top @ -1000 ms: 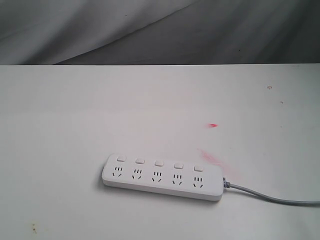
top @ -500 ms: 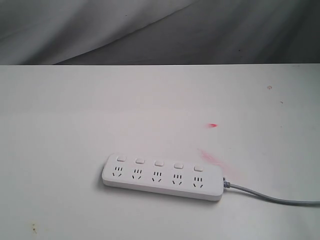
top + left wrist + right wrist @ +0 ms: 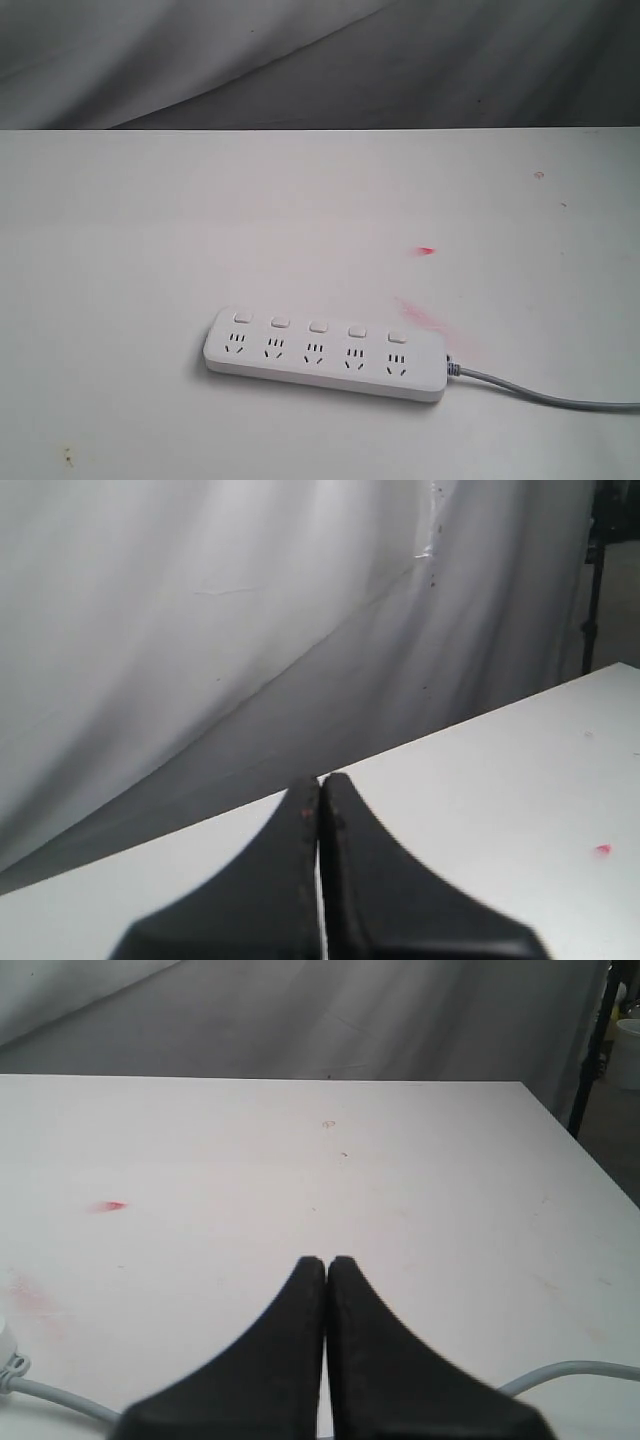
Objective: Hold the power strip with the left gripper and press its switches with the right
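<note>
Table [image 3: 150,220] under power strip [image 3: 326,368]; grey drape [image 3: 300,60]

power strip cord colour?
Grey. The cord leaves the white power strip at its right end; exterior view shows it best.

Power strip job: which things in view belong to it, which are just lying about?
Job: power strip, its switches, grey cord, left hand shut, right hand shut.
Lying about: red smear on the table, small red mark, grey backdrop cloth.
</note>
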Robot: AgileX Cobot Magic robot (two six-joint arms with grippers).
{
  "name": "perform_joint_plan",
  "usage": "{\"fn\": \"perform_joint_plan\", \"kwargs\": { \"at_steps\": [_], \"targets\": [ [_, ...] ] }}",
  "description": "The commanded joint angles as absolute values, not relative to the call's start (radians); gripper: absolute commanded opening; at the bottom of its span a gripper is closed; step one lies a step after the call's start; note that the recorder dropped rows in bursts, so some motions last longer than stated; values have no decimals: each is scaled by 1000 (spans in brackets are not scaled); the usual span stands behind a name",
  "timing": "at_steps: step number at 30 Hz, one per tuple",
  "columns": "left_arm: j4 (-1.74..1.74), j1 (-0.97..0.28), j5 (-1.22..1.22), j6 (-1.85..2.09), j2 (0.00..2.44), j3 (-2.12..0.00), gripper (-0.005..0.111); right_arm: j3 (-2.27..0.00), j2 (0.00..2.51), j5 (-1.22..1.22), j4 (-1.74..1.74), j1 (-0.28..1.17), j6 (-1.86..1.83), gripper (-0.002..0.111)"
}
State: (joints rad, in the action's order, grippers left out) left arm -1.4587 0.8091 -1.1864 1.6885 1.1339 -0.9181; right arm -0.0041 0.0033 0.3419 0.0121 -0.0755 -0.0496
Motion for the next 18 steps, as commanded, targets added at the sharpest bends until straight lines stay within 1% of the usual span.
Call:
{"fn": "perform_joint_plan", "kwargs": {
  "at_steps": [1, 7, 12, 18],
  "targets": [
    [-1411, 829, -1221, 1615, 1238, -1002, 1, 0, 0, 340, 10, -82, -47, 0],
    [-1389, 738, -1221, 1611, 1296, -1042, 1, 0, 0, 340, 10, -82, -47, 0],
    [-1292, 650, -1221, 1690, 1247, -1042, 1, 0, 0, 340, 12, -82, -47, 0],
    [-1190, 638, -1221, 1752, 1232, -1035, 1, 0, 0, 340, 12, -82, -47, 0]
  ]
}}
